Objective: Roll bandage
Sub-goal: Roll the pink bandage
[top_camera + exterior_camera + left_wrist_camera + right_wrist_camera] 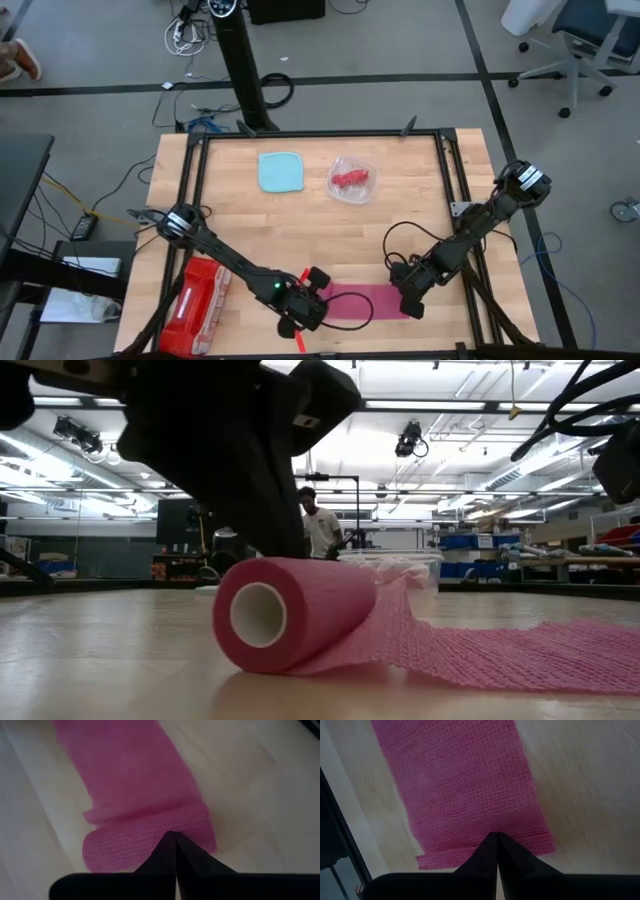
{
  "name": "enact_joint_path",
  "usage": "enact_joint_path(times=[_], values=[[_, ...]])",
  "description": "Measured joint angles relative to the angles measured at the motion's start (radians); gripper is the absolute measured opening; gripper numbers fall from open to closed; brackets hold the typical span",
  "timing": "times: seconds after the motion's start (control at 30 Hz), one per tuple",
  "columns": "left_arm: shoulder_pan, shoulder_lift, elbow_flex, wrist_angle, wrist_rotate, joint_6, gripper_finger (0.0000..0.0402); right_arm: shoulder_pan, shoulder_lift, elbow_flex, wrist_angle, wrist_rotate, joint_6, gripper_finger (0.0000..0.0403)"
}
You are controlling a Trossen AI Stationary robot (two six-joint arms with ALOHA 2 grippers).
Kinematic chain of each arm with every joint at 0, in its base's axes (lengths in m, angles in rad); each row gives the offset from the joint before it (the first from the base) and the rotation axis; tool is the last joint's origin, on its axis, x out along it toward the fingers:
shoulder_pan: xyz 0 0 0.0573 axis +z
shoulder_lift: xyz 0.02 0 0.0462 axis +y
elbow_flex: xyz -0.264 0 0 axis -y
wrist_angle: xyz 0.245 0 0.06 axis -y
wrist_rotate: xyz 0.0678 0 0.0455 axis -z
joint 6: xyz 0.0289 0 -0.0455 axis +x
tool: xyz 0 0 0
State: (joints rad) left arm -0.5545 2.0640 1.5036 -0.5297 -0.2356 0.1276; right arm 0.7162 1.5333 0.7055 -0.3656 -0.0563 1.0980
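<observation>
The pink bandage (365,300) lies near the table's near edge. Its left end is wound into a short roll (290,615) that rests on its side on the wood, and the flat strip (500,655) runs toward the table's right. My left gripper (173,837) is shut, with its tips on the roll. My right gripper (495,836) is shut, with its tips on the strip's free right end (485,852). In the high view the left gripper (308,300) and the right gripper (410,297) stand at the two ends of the bandage. My left gripper presses its shut fingertips (167,850) on the top of the roll (150,840), slanting down from the table's left. The roll lies on the table, with the strip running away from it. My right gripper presses its shut fingertips (492,851) down on the strip near its end edge (520,842), slanting down from the table's right. The strip lies flat on the wood there, with its end edge turned over in a narrow fold.
A red plastic case (197,305) lies at the near left. A light blue square lid (281,171) and a clear container with a red lump (352,180) lie at the far middle. Black frame rails (455,180) edge the table. A person (318,525) stands in the room behind.
</observation>
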Motion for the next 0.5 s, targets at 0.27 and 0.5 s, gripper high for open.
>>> enact_joint_path(times=[0.27, 0.5], values=[[0.001, 0.004, -0.002, 0.069, 0.002, 0.000, 0.0001, 0.000, 0.000, 0.000, 0.001, 0.004, -0.001, 0.0011], [0.001, 0.008, 0.023, 0.105, 0.002, 0.001, 0.0001, 0.000, 0.000, 0.000, 0.002, 0.018, -0.003, 0.0011]])
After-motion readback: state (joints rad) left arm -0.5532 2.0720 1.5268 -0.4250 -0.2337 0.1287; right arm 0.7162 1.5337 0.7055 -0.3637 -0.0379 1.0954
